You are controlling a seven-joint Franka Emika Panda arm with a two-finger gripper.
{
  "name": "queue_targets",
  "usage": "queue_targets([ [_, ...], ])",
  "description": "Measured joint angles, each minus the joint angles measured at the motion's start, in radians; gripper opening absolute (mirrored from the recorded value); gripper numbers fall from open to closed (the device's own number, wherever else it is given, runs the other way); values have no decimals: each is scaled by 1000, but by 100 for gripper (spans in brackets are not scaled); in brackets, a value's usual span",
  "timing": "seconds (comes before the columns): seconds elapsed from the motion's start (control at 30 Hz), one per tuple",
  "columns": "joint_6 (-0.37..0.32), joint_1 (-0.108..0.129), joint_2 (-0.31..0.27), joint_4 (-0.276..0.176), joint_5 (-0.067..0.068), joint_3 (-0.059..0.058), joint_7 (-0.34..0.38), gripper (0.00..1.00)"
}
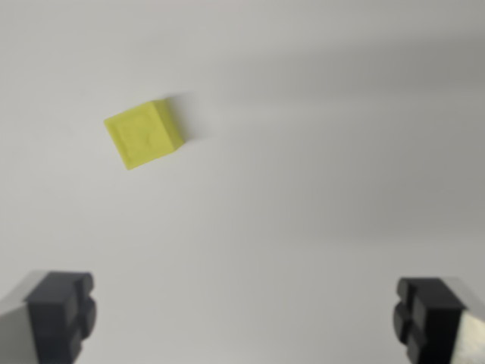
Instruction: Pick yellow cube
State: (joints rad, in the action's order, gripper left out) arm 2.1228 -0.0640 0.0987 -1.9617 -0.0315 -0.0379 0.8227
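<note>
Seen from the wrist camera looking down, the claw (244, 318) is spread wide, its two dark fingers far apart at the bottom corners of the view. One finger (61, 312) shows at the wrist view's left, the other (430, 317) at the wrist view's right. Nothing sits between them and they touch nothing. There is one yellow cube (145, 133), slightly blurred, resting on a plain pale grey table (318, 197). It lies in the upper left of the view, turned at an angle, well apart from both fingers. A soft shadow falls beside it, to its right. The surface between cube and claw is bare.
</note>
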Motion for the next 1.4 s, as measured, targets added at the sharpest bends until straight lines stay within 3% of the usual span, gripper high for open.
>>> queue_targets([
  [1.4, 207, 66, 152, -76, -3, 0, -83, 100],
])
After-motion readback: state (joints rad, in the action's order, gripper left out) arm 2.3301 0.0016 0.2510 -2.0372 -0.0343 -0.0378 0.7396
